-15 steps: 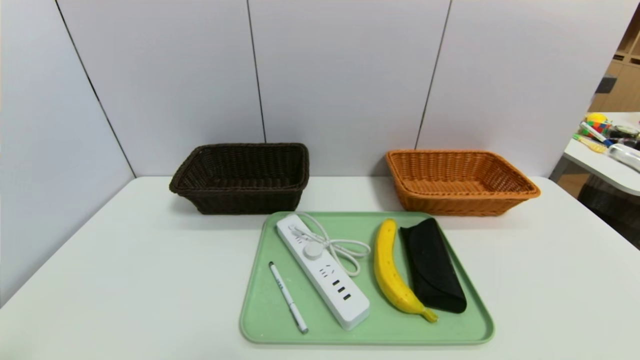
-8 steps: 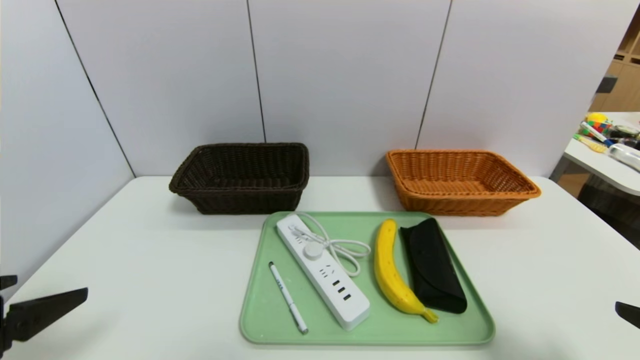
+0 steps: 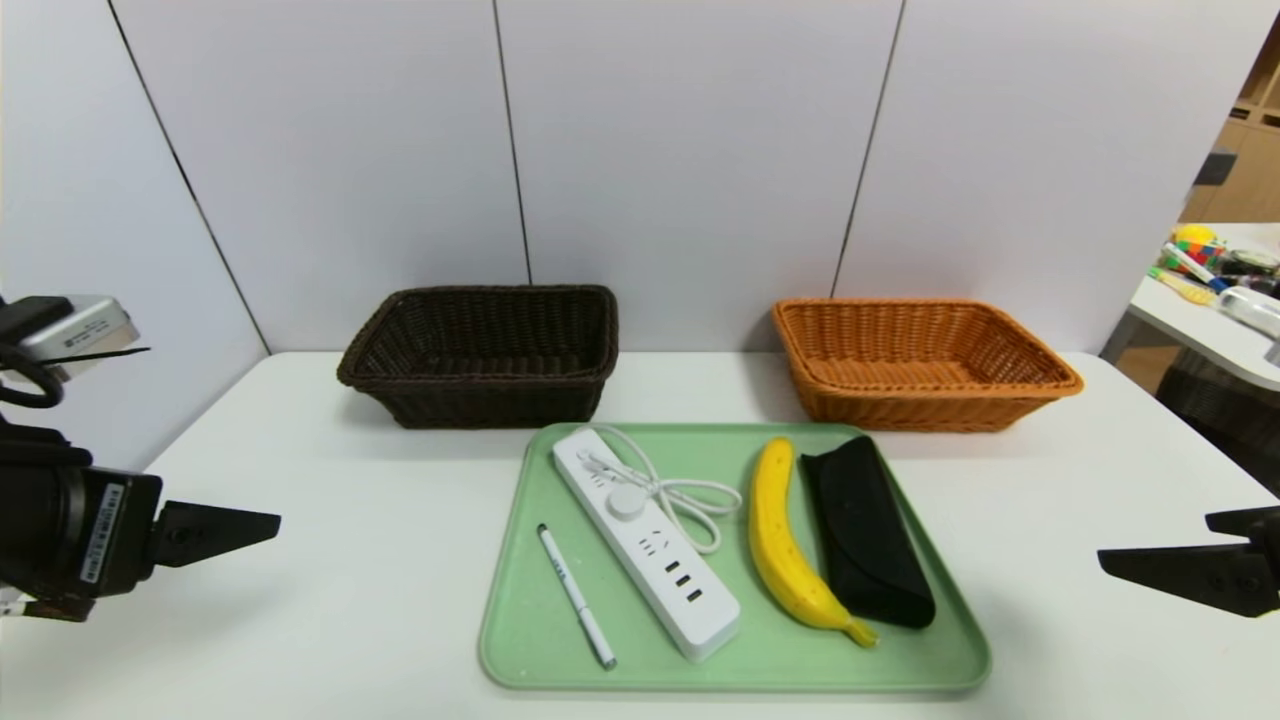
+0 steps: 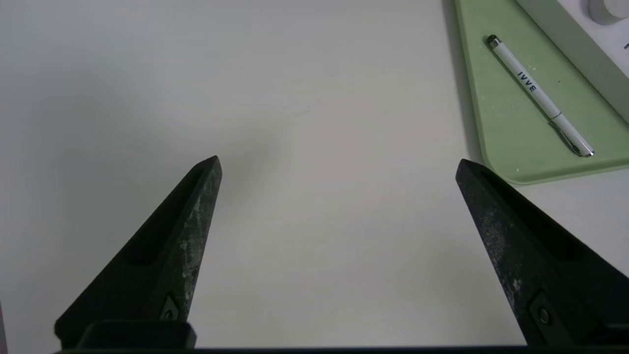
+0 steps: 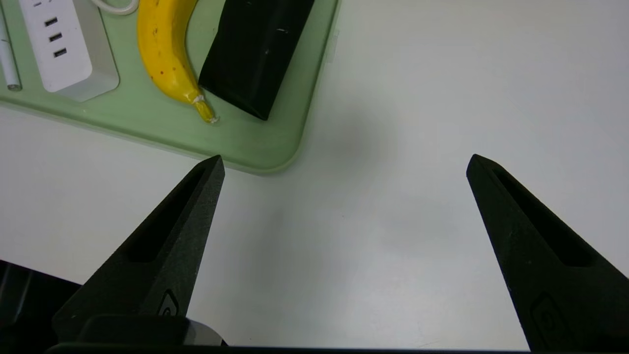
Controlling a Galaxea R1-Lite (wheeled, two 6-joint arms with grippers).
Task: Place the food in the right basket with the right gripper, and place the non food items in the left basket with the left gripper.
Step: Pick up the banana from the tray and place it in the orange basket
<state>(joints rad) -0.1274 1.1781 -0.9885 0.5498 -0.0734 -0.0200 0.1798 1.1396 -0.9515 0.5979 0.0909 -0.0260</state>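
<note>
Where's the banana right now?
In the head view, the banana lies on the green tray, right of centre, between the white power strip and the black glasses case.

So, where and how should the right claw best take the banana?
Probably around the middle of the banana, from above, with one finger on each long side. It lies flat and curved, its stem end close against the black case, while the middle has more free space.
</note>
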